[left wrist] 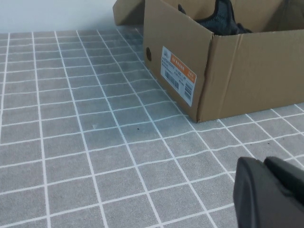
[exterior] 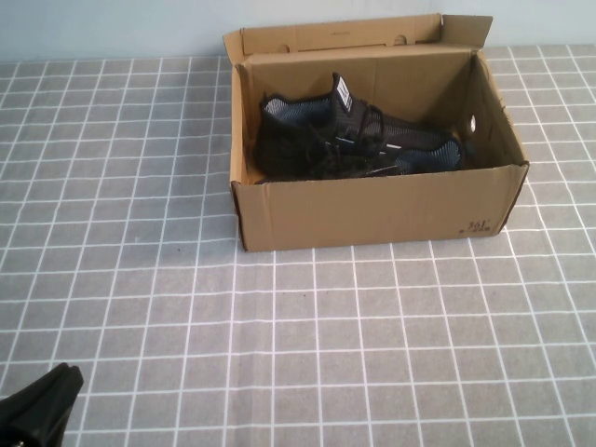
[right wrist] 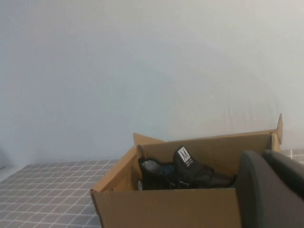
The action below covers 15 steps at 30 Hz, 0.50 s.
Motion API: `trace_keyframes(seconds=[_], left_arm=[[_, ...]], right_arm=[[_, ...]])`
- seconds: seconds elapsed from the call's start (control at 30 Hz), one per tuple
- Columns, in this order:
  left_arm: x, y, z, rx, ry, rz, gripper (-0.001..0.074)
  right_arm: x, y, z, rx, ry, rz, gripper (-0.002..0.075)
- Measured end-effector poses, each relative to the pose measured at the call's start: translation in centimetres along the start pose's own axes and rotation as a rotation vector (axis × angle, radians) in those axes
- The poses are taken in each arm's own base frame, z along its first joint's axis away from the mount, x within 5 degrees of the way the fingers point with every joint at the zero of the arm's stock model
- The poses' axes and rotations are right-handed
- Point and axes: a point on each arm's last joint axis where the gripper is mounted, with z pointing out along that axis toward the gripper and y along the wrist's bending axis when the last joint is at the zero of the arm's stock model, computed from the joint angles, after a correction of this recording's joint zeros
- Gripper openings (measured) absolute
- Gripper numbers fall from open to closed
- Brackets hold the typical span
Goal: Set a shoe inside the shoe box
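The shoe point(exterior: 358, 135) lies in the shoe box point(exterior: 372, 209), well apart from both pincers.

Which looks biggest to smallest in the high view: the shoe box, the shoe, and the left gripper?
1. Shoe box
2. Shoe, inside the box
3. Left gripper, at the near left corner, only partly in frame, so its rank is unsure.
The right gripper shows only in its wrist view.

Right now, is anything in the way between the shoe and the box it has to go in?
Nothing visible is. The shoe already lies inside the shoe box, whose top is open. The left gripper sits at the table's near left corner, far from the box. The right gripper shows only in its own wrist view, beside the box.
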Motion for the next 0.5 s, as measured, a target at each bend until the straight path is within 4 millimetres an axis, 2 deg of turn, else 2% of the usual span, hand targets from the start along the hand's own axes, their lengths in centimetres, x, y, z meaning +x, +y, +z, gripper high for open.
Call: trace_keyframes(seconds=[0.4, 0.5], left_arm=[[-0.01, 0.0, -0.02, 0.0, -0.002, -0.001, -0.0001], [0.0, 0.01, -0.02, -0.001, -0.001, -0.012, -0.0001]], right_arm=[[0.53, 0.06, -0.02, -0.007, 0.058, 0.0, -0.0016], [0.54, 0.01, -0.02, -0.003, 0.059, -0.044, -0.0016]])
